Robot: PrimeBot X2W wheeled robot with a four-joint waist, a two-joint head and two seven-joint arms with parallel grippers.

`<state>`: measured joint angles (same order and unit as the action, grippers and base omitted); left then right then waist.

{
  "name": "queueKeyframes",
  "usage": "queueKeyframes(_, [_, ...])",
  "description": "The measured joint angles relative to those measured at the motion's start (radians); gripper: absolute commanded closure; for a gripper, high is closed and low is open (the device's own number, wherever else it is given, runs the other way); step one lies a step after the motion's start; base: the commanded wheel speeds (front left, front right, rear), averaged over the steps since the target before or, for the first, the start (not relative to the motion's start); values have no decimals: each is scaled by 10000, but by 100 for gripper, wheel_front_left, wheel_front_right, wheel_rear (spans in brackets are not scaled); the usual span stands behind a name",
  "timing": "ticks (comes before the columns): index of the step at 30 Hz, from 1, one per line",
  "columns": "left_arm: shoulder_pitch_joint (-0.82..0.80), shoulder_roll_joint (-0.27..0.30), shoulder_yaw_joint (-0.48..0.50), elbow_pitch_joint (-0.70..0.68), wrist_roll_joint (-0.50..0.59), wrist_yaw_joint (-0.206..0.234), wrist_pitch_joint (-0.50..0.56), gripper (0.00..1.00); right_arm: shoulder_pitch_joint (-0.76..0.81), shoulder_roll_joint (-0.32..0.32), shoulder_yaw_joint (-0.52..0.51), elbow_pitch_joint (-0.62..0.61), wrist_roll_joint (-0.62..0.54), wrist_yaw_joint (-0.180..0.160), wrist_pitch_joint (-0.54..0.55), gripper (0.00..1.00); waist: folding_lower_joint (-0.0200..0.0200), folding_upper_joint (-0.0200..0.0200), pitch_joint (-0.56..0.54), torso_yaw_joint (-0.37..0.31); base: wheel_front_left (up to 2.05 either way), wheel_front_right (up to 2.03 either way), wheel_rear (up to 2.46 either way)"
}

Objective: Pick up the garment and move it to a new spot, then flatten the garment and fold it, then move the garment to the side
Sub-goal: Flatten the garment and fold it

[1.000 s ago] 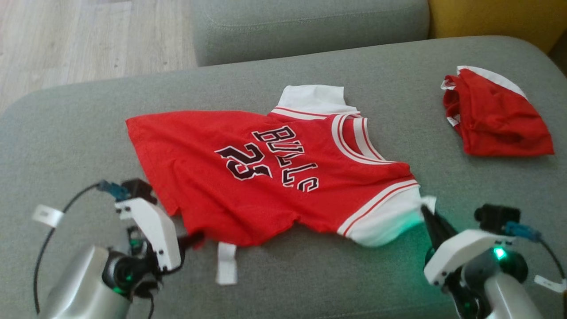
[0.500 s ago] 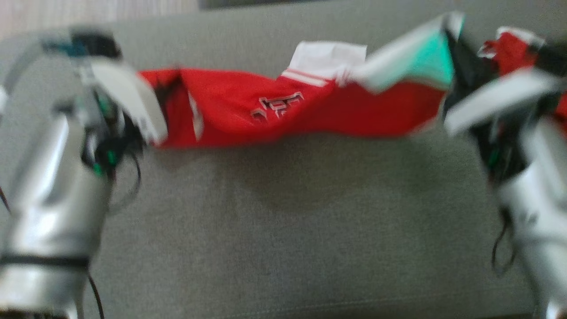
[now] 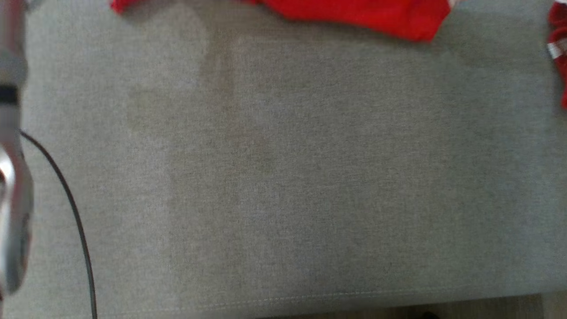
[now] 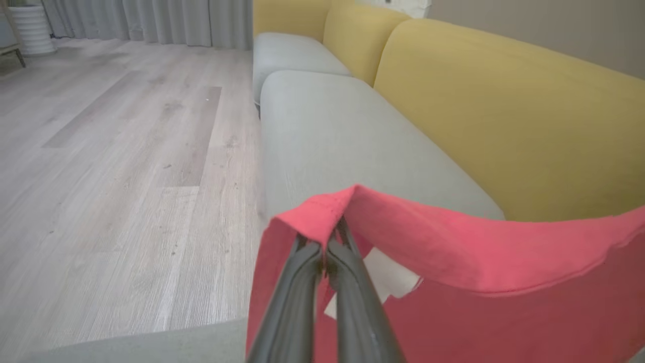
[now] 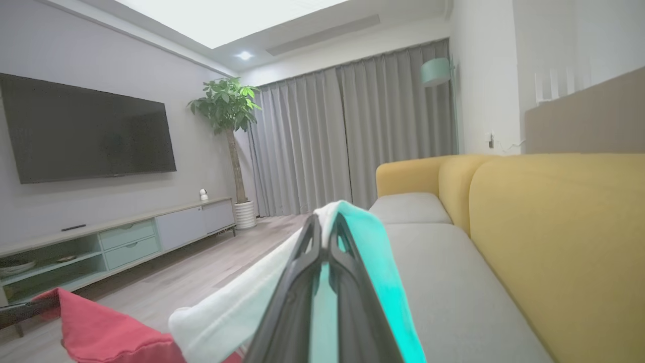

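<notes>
One jersey (image 4: 478,262), held above the grey seat (image 3: 283,177). Two grippers: left gripper (image 4: 326,241) clamps its red corner, right gripper (image 5: 322,229) its white edge. One other red garment (image 3: 559,57) lies at the seat's right.

The left pincer (image 4: 327,247) has its tips buried in a fold of the garment (image 4: 453,262). The red cloth runs off the right and bottom edges, away from that pincer. The right pincer (image 5: 325,229) nips a white hem (image 5: 232,307) that covers its tips and drops out of the bottom edge below them. In the head view the top edge cuts the garment and the right edge cuts a second red cloth (image 3: 559,57). A blurred forearm (image 3: 11,186) and its cable (image 3: 66,199) are cropped at the left.
</notes>
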<state>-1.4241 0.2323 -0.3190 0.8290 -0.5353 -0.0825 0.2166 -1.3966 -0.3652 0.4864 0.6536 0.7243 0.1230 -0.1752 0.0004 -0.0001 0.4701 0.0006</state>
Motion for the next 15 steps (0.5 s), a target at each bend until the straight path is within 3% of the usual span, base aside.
queueKeyframes(8, [-2143,-186,-100,1599,293,-159,-529,100,-2826,-422,1068,1175,-77,0,-556,100,-4,0,130,143,0,0,0])
queueKeyframes(15, [-3126,-286,-192,2487,301,-290,-832,100,-4396,-598,1641,1737,40,0,-732,100,-3,0,250,112,0,0,0])
